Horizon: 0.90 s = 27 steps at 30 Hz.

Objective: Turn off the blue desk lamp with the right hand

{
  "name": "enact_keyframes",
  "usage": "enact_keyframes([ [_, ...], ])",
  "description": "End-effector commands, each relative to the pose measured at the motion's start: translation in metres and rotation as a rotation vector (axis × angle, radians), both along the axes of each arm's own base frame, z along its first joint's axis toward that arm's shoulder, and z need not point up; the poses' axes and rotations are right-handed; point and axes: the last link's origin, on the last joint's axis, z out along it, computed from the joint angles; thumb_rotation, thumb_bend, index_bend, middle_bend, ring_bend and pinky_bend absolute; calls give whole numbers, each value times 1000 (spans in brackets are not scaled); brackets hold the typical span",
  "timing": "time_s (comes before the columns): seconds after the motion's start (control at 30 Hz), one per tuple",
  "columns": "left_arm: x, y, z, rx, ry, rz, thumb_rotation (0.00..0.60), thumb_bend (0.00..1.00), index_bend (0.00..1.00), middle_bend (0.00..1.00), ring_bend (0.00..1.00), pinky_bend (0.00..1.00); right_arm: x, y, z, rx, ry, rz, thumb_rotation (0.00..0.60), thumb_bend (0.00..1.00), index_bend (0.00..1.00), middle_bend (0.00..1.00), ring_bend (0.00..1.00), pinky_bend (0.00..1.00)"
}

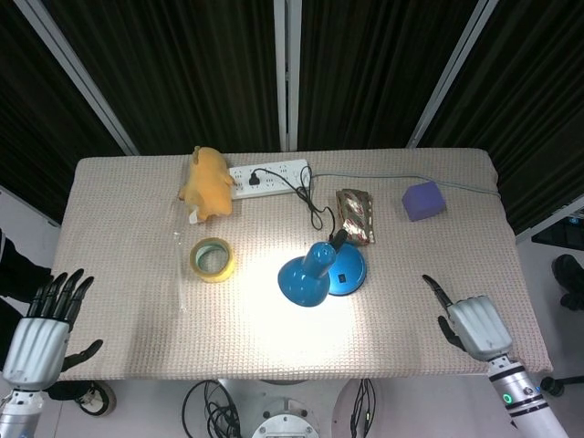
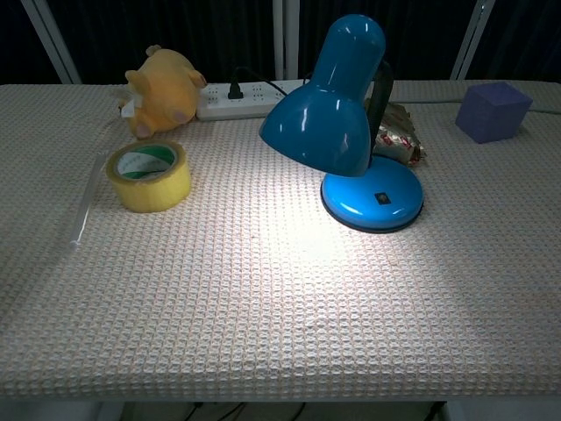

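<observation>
The blue desk lamp [image 1: 304,278] stands mid-table and is lit, throwing a bright pool on the cloth in front of it. Its round base [image 1: 349,271] carries a small dark switch [image 2: 381,198], and the shade [image 2: 337,96] leans toward the front left. My right hand [image 1: 472,326] hovers over the table's front right, well right of the base, holding nothing. One finger [image 1: 432,290] stretches toward the lamp and the others look curled under. My left hand [image 1: 41,324] hangs off the front left corner with fingers spread and empty. Neither hand shows in the chest view.
A yellow tape roll [image 1: 212,259] and a clear rod [image 1: 179,274] lie left of the lamp. Behind are a yellow plush [image 1: 208,182], a white power strip [image 1: 269,178] with the lamp's cord, a snack packet [image 1: 356,215] and a purple cube [image 1: 423,200].
</observation>
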Motion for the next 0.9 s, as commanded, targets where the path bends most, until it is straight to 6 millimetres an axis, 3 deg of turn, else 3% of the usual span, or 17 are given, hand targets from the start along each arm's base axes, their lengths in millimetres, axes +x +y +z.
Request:
enact_keyframes([
  [0.03,-2,-1,2,5,1,5,600,83,37,0,0,0,28,-21,-39,88,-11,41,600,527,0,998,954,915],
  [0.17,-5,-2,7,18,-3,14,600,84,37,0,0,0,38,-35,-58,130,7,46,600,581,0,998,954,916],
  [0.4,-8,0,7,9,-11,15,600,83,37,0,0,0,49,-53,-82,180,51,20,600,583,0,998,954,915],
  [0.9,-15,3,10,9,-18,36,600,83,37,0,0,0,56,-69,-109,251,105,-13,600,583,0,998,953,915],
])
